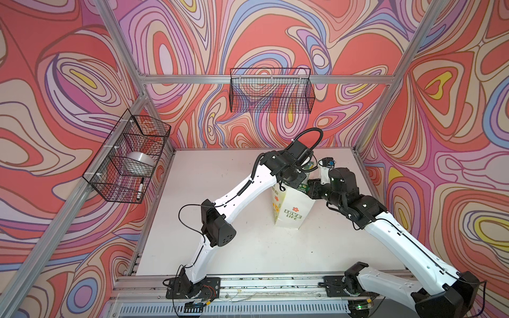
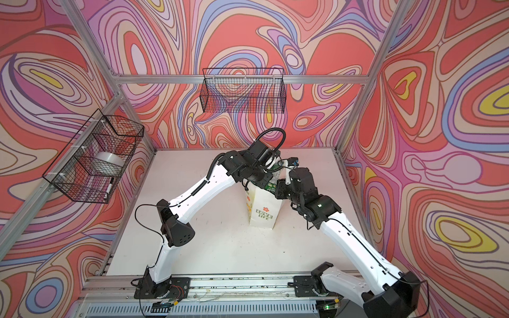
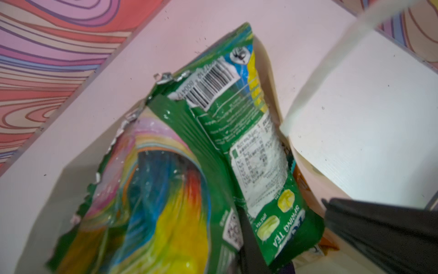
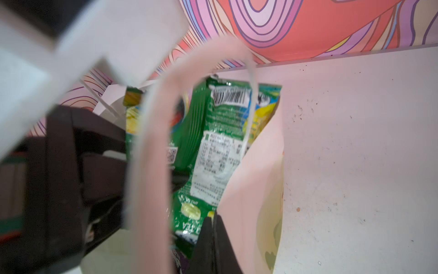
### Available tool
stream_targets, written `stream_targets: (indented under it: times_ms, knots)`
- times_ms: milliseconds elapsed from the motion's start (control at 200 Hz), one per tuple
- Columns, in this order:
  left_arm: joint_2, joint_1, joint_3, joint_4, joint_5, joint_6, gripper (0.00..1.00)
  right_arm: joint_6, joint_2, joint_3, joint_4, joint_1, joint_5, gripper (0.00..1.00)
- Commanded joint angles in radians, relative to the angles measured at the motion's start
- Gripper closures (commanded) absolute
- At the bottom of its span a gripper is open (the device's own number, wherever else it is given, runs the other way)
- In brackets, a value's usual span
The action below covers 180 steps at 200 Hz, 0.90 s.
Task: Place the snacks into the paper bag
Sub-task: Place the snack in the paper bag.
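Observation:
The white paper bag with "LOVE LIFE" print stands upright mid-table. A green snack sticks out of its mouth. In the left wrist view a folded green "SPRING TEA" pouch with rainbow print on one half stands inside the bag wall, beside an orange pouch. My left gripper is over the mouth, shut on the rainbow half; one finger shows between the two halves. My right gripper is shut on the bag's right rim.
A black wire basket hangs on the back wall. Another basket on the left wall holds a tape roll and a marker. The white table lies bare left of the bag. A bag handle loops across the right wrist view.

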Motion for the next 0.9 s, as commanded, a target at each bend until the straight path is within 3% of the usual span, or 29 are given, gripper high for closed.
stream_targets:
  times_ms: [0,235,275,361,501,781,896]
  knots:
    - [-0.009,-0.007,-0.052,-0.165,0.045,0.022,0.87,-0.006,-0.004,-0.015,-0.013,0.002,0.009,1.0]
    - [-0.137,-0.005,-0.144,-0.106,0.122,0.011,0.79,-0.005,-0.001,-0.015,-0.012,0.002,0.006,1.0]
    - [-0.141,-0.005,-0.138,-0.089,0.118,-0.001,0.75,-0.006,-0.001,-0.015,-0.012,0.002,0.006,1.0]
    - [-0.139,-0.006,-0.103,-0.06,0.085,-0.033,0.55,-0.006,0.001,-0.015,-0.012,0.002,0.008,1.0]
    - [-0.154,-0.006,-0.056,0.0,0.003,-0.082,0.44,-0.005,0.004,-0.015,-0.012,0.002,0.011,1.0]
    - [-0.122,-0.004,-0.019,0.077,-0.237,-0.133,0.52,-0.006,0.002,-0.016,-0.012,0.002,0.008,1.0]
    - [-0.068,-0.002,0.021,0.097,-0.22,-0.123,0.53,-0.006,0.003,-0.015,-0.012,0.003,0.006,1.0]
